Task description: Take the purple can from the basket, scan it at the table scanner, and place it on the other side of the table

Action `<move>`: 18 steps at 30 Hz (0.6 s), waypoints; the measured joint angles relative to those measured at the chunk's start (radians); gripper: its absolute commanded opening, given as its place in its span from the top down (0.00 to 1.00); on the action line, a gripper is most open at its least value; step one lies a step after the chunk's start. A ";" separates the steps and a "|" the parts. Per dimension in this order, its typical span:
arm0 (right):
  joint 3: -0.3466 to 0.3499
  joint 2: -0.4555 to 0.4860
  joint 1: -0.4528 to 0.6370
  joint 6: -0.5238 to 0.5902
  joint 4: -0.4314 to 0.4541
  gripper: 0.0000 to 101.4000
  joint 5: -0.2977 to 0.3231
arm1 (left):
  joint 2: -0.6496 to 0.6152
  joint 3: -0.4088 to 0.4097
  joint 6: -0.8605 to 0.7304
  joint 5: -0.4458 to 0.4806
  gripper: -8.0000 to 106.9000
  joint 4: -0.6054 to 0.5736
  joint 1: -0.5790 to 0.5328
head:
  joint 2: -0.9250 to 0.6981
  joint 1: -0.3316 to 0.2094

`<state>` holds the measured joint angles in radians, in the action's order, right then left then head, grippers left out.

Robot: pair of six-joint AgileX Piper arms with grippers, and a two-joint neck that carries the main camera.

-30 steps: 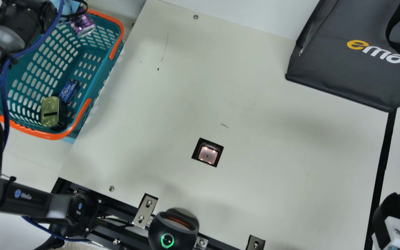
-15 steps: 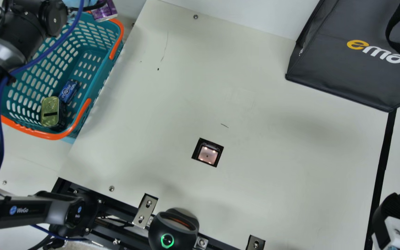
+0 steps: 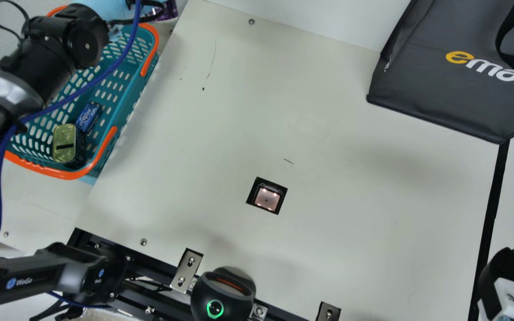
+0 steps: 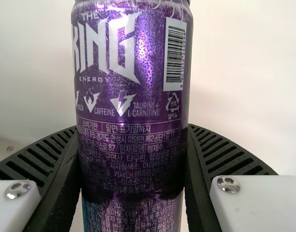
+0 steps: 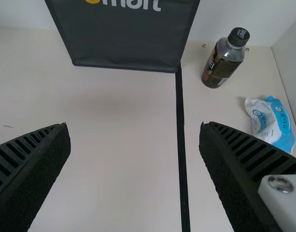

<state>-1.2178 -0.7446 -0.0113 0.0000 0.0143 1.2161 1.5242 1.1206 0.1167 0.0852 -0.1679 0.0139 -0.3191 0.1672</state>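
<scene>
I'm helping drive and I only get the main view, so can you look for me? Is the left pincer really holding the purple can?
Observer: Yes, the left pincer has the purple can squeezed between its two fingers.
Child: Cool! Which part of it can you see up close?
Observer: The side with the barcode, the stripy bit on the white patch.
Child: And what's my other arm doing?
Observer: The right pincer is wide open with nothing gripped.
</scene>
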 measured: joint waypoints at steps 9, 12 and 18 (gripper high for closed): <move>0.000 0.000 0.000 0.000 0.000 0.06 0.000 | -0.011 -0.034 -0.028 -0.035 1.00 -0.016 -0.017 | 0.000 0.000; 0.000 0.000 0.000 0.000 0.000 0.06 0.000 | -0.011 -0.034 -0.028 -0.035 1.00 -0.016 -0.017 | 0.002 0.000; 0.000 0.000 0.000 0.000 0.000 0.06 0.000 | -0.011 -0.034 -0.028 -0.037 1.00 -0.016 -0.017 | 0.002 0.002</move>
<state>-1.2178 -0.7446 -0.0113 0.0000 0.0143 1.2161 1.5127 1.0869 0.0891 0.0480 -0.1841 -0.0027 -0.3175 0.1687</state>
